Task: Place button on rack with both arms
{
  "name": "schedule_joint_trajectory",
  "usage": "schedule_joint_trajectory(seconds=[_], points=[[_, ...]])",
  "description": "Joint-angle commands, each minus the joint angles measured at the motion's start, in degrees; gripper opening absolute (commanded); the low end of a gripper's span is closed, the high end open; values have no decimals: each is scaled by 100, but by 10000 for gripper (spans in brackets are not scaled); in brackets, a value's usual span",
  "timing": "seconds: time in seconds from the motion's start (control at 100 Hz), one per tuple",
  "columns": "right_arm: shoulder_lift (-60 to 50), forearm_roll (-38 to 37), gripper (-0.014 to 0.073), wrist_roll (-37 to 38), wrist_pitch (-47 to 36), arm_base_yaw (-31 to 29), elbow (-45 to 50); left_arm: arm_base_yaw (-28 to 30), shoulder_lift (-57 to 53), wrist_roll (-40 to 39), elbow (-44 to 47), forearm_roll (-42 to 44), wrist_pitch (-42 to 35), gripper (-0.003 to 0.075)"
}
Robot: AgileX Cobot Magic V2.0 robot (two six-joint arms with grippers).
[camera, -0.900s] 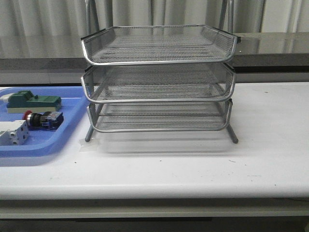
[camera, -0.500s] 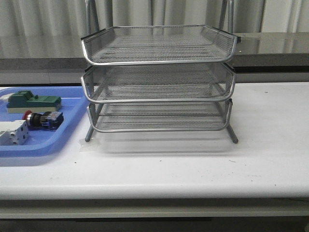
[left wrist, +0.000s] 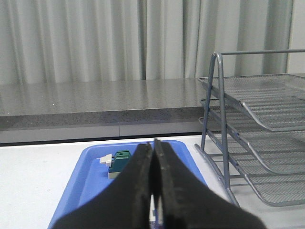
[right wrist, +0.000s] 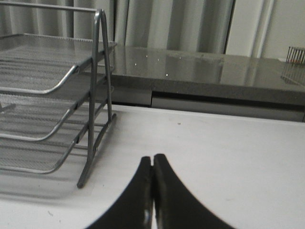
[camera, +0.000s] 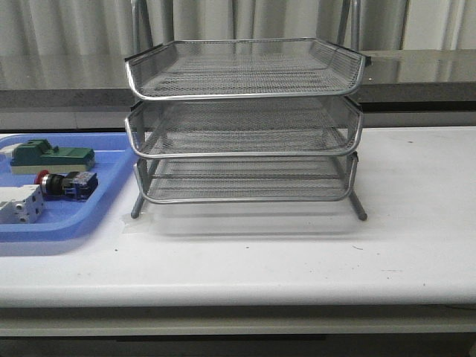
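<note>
Pressing its two black fingers flat together with nothing between them, the left gripper (left wrist: 153, 191) is hanging above the near part of the blue tray (camera: 111, 195), and the right gripper (right wrist: 152, 195) is likewise closed on nothing over bare white table (camera: 297, 260) beside the rack's (camera: 244, 123) leg; neither arm is showing in the front view. The button (camera: 67, 184) is lying on its side in the blue tray, red head pointing away from the rack, between the green block (camera: 50, 156) and the white-grey block (camera: 21, 204), close to both though whether it is touching them is not clear. It is looking like a small, rigid, light piece, probably plastic with a metal collar; the round head and collar are likely to slip or roll, so the flatter black and blue body seems the better place to pinch, across its sides. From the left wrist camera the fingers are covering the button, leaving the green block, the white piece beside it and bits of the white-grey block visible. The rack's three mesh tiers are appearing empty, though the mesh is making this hard to confirm.
</note>
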Motion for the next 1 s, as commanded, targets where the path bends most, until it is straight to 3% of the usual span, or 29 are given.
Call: schedule_joint_trajectory(seconds=[0.0, 0.1, 0.36, 0.76, 0.99], points=[[58, -54, -99, -43, -697, -45, -9, 7, -180, -45, 194, -37, -432, -20], [58, 184, -99, -43, -454, -45, -203, 7, -180, -45, 194, -37, -432, -20], [599, 382, -99, -43, 1092, -45, -1526, 7, -180, -45, 194, -37, -432, -20], [2885, 1062, -99, -43, 3513, -45, -3885, 7, -180, -45, 194, -37, -432, -20], [3936, 1866, -99, -43, 3686, -45, -4165, 7, -180, -45, 194, -37, -432, -20]])
